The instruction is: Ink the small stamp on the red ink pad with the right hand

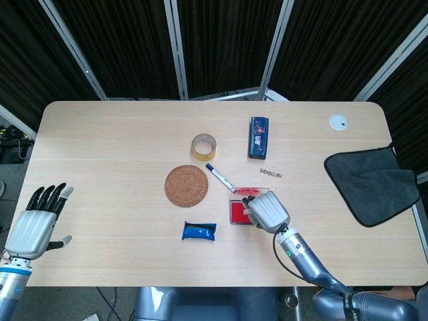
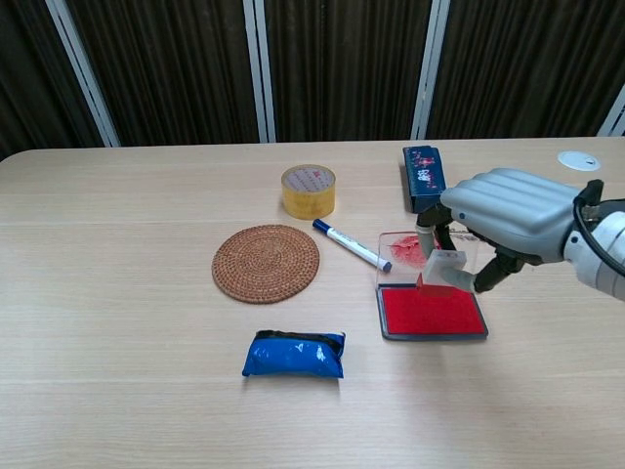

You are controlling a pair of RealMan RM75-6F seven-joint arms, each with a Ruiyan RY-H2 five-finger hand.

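The red ink pad (image 2: pixel 431 311) lies open on the table, its clear lid (image 2: pixel 405 249) tipped back behind it; the head view shows the red ink pad (image 1: pixel 238 212) partly under my hand. My right hand (image 2: pixel 508 216) holds the small stamp (image 2: pixel 442 270), a white block with a red base, tilted over the pad's far right part. Whether the base touches the pad I cannot tell. In the head view my right hand (image 1: pixel 269 210) hides most of the stamp. My left hand (image 1: pixel 35 224) hovers open at the table's front left edge, far from the pad.
A blue-capped marker (image 2: pixel 352 245) lies just left of the lid. A woven coaster (image 2: pixel 266 263), a tape roll (image 2: pixel 309 190), a blue packet (image 2: pixel 294 354) and a dark blue box (image 2: pixel 423 177) surround the pad. A grey cloth (image 1: pixel 373 184) and white disc (image 1: pixel 338 122) are on the right side.
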